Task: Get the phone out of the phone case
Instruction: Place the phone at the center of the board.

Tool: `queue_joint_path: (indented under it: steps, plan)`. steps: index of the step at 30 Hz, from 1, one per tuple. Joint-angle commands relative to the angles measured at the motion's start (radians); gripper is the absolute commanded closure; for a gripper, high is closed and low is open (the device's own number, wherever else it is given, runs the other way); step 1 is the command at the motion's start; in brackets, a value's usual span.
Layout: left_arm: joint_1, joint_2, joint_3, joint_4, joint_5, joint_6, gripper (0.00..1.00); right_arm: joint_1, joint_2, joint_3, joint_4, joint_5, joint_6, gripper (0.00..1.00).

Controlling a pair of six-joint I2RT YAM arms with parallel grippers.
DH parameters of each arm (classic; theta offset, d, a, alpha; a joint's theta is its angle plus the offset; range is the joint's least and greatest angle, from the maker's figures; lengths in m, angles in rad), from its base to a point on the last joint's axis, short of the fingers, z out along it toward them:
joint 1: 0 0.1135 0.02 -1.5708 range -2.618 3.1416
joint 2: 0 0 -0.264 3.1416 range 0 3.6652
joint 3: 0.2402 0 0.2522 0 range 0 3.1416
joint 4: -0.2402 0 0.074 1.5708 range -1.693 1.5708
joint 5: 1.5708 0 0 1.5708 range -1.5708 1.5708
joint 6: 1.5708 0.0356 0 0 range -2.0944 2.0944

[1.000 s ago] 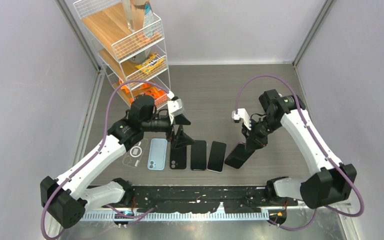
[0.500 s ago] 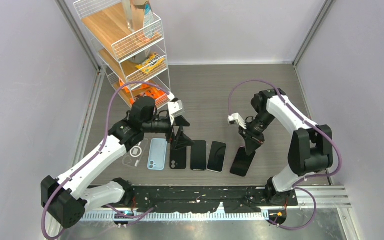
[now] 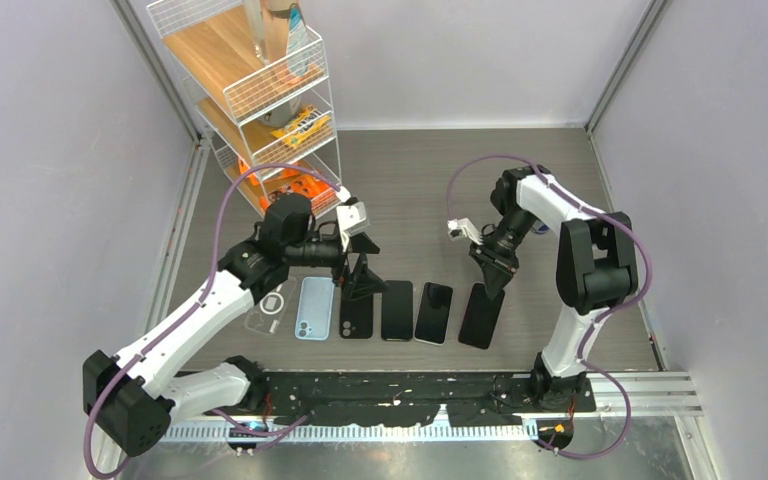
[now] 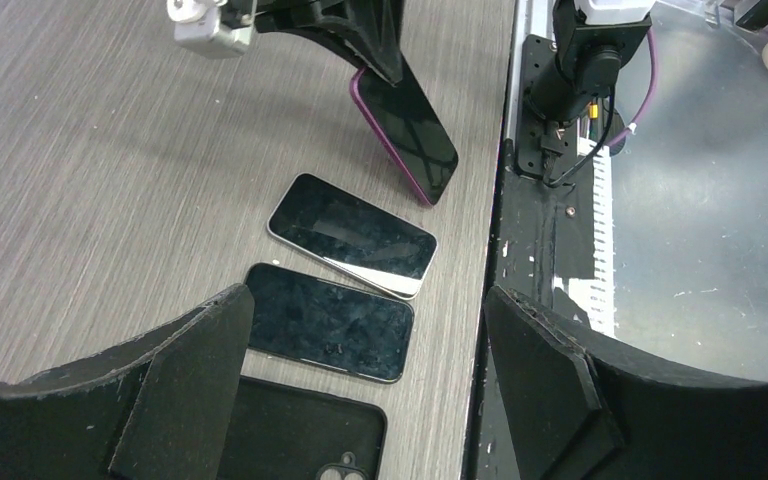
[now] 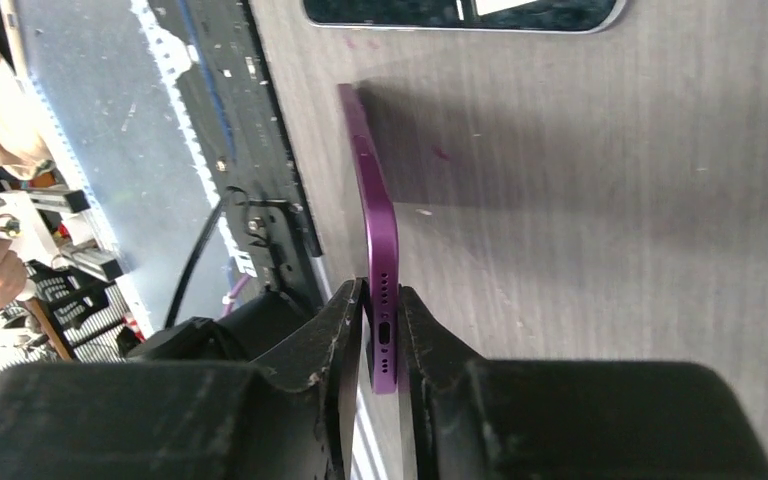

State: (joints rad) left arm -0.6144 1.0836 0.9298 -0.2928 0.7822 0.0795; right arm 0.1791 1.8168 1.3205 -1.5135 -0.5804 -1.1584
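A purple phone [image 3: 482,315] stands tilted at the right end of a row on the table, its near end down by the wood. My right gripper [image 3: 491,272] is shut on its far end. The right wrist view shows the fingers [image 5: 345,325] pinching the purple edge [image 5: 372,215] by the charging port. The purple phone also shows in the left wrist view [image 4: 407,128]. My left gripper [image 3: 360,272] is open and empty above a black case [image 3: 357,317]. The left wrist view shows this case [image 4: 300,440] lying inside up between the wide open fingers [image 4: 185,385].
The row runs from a clear case [image 3: 269,306] through a light blue phone [image 3: 314,307], the black case, a black phone [image 3: 397,310] and a silver-edged phone [image 3: 434,312]. A wire shelf rack [image 3: 260,90] stands at the back left. A black rail [image 3: 400,388] lines the near edge.
The right arm has swung its elbow inward and turned the purple phone to line up beside the silver-edged phone. The left arm has not moved.
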Motion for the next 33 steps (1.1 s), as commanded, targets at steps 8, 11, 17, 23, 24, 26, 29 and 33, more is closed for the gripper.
queue_joint_path:
  steps: [8, 11, 17, 23, 24, 26, 29, 33]
  plan:
    - [-0.005, 0.017, 0.001, 0.009, 0.015, 0.011, 0.11, -0.005, 0.177, 0.155, 0.123, 0.097, -0.003, 0.70]
    - [-0.004, 0.023, 0.001, 0.009, 0.017, 0.012, 0.11, -0.006, 0.213, 0.180, 0.125, 0.104, -0.001, 0.70]
    - [-0.004, 0.036, 0.007, 0.009, 0.021, 0.011, 0.11, -0.002, 0.255, 0.199, 0.150, 0.115, 0.010, 0.67]
    - [-0.004, 0.045, 0.008, 0.012, 0.024, 0.010, 0.11, 0.016, 0.257, 0.166, 0.210, 0.129, 0.032, 0.65]
    - [-0.004, 0.043, 0.008, 0.012, 0.024, 0.010, 0.11, 0.019, 0.257, 0.163, 0.215, 0.129, 0.035, 0.65]
    - [-0.004, 0.042, 0.007, 0.012, 0.023, 0.010, 0.11, 0.024, 0.255, 0.156, 0.233, 0.128, 0.048, 0.64]
    - [-0.004, 0.037, 0.002, 0.015, 0.022, 0.012, 0.11, 0.035, 0.249, 0.145, 0.256, 0.135, 0.065, 0.63]
    - [-0.004, 0.033, 0.000, 0.014, 0.022, 0.013, 0.11, 0.049, 0.233, 0.119, 0.283, 0.154, 0.075, 0.62]
